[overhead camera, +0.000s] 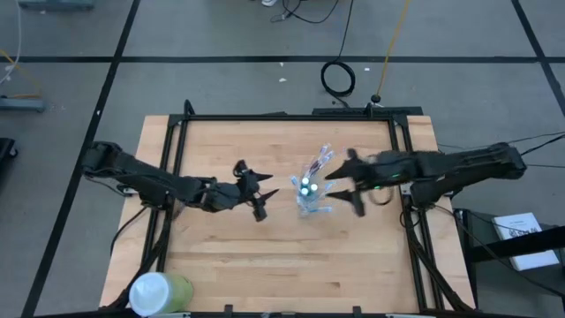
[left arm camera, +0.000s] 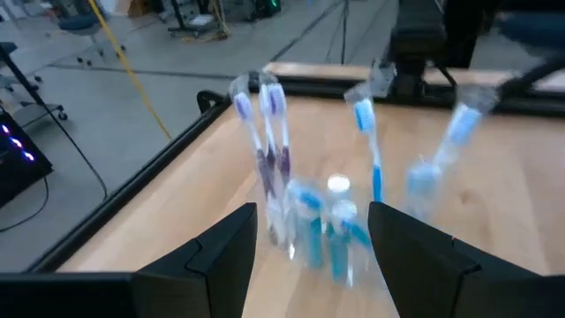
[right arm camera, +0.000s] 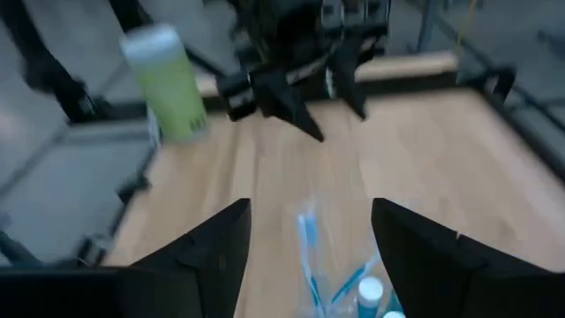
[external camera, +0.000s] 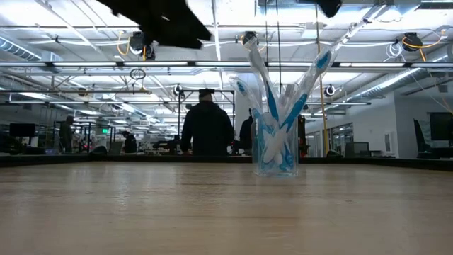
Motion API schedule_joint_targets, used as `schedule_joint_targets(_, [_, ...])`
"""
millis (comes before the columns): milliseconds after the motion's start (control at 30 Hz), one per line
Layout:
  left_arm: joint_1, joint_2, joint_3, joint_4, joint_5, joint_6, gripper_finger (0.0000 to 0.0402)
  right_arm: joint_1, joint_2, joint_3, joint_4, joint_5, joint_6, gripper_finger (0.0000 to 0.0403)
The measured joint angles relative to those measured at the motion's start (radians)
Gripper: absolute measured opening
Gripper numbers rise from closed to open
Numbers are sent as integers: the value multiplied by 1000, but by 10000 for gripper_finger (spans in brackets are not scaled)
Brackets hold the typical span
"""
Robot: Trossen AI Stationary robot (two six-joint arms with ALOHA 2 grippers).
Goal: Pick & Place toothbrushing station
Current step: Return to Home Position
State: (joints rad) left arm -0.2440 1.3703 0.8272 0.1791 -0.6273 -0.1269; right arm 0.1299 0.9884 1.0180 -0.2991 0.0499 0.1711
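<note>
A small clear plastic cup [overhead camera: 311, 201] stands upright on the wooden table [overhead camera: 265, 256] near its middle. It holds several blue-and-white toothbrushes [external camera: 272, 106], brushes with purple on them [left arm camera: 272, 159] and white-capped tubes [left arm camera: 339, 187]. The brushes lean out over the rim. My left gripper [overhead camera: 262, 190] is open just left of the cup and raised above the table. In the left wrist view [left arm camera: 311, 216] the cup [left arm camera: 322, 238] lies ahead between its fingers. My right gripper [overhead camera: 340, 184] is open just right of the cup, also raised. In the right wrist view [right arm camera: 309, 212] the cup [right arm camera: 340, 283] shows below it.
A large pale-green cylindrical container [overhead camera: 161, 291] stands at the table's near left corner and also shows in the right wrist view [right arm camera: 166, 84]. A black frame [overhead camera: 291, 117] runs along the table's far edge and sides. People [external camera: 207, 127] stand in the room beyond.
</note>
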Motion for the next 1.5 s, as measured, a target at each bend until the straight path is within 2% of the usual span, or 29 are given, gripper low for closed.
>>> schedule_joint_targets(167, [-64, -229, 0, -225, -2, -13, 225, 16, -202, 0, -54, -1, -4, 225])
schedule_joint_targets(300, [-122, -417, 2, -439, 5, 42, 225, 16, -326, 1, -234, -1, -2, 225])
schedule_joint_targets(400, [-156, -512, -1, -635, 28, -90, 225, 16, -403, -46, -283, 26, 19, 228])
schedule_joint_targets(467, [-176, -547, -34, -655, 6, -157, 225, 16, -450, -116, -226, 56, 52, 228])
schedule_joint_targets(567, [-195, -582, -112, -594, -36, -182, 225, 16, -503, -230, -121, 57, 51, 227])
schedule_joint_targets(700, [-205, -586, -259, -419, -35, -130, 225, 16, -544, -344, -6, 54, 31, 227])
schedule_joint_targets(933, [-204, -610, -523, -28, 23, -72, 225, 16, -589, -463, 113, 54, 21, 226])
schedule_joint_targets(1067, [-193, -709, -677, 147, 54, -36, 225, 16, -648, -494, 129, 57, -11, 224])
schedule_joint_targets(1200, [-180, -859, -809, 222, 54, -42, 225, 16, -739, -519, 153, 56, -38, 228])
schedule_joint_targets(1300, [-172, -948, -811, 132, 84, -62, 225, 16, -809, -565, 169, 55, -53, 228])
schedule_joint_targets(1500, [-152, -1053, -813, 88, 174, 41, 225, 16, -955, -678, 196, 57, -60, 227])
